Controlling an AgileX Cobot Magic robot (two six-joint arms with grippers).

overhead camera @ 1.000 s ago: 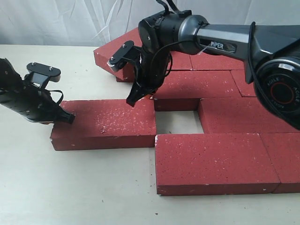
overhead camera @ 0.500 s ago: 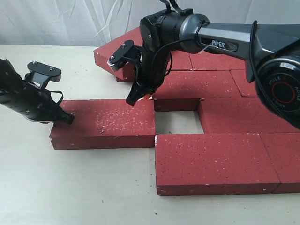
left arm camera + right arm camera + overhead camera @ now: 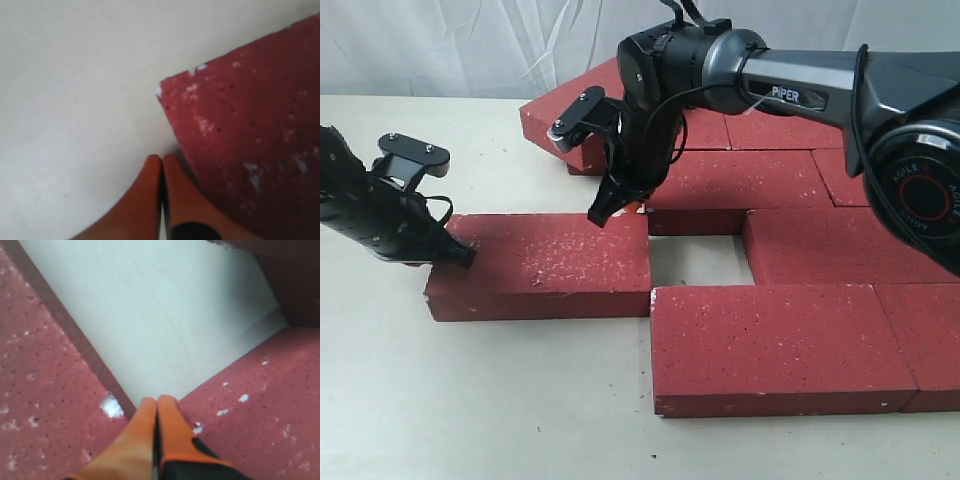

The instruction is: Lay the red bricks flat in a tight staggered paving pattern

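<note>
Plainly, the red bricks (image 3: 775, 340) are dark slabs with a rough, pitted face, white flecks and pale chips at their corners. They lie flat on the pale surface (image 3: 470, 400) and fill the exterior view from centre out to three o'clock. Most have their long axis running nine to three o'clock. One at the back (image 3: 560, 112), toward eleven o'clock, sits askew to the rest.

A loose brick (image 3: 545, 262) lies at nine o'clock of the group, long axis also nine to three. Its three o'clock end borders a bare square gap (image 3: 698, 258) ringed by bricks on the other sides.

The left tool (image 3: 463, 256) is at this brick's nine o'clock end, low against it. Its orange fingertips (image 3: 147, 192) are pressed together on nothing, just beside a chipped corner (image 3: 159, 90). Whether they touch the brick cannot be told.

The right tool (image 3: 602, 213) points down at the brick's one o'clock corner, where a neighbouring brick (image 3: 740, 185) meets it. Its fingertips (image 3: 142, 432) are likewise clenched empty. A white curtain (image 3: 470, 45) hangs behind.
</note>
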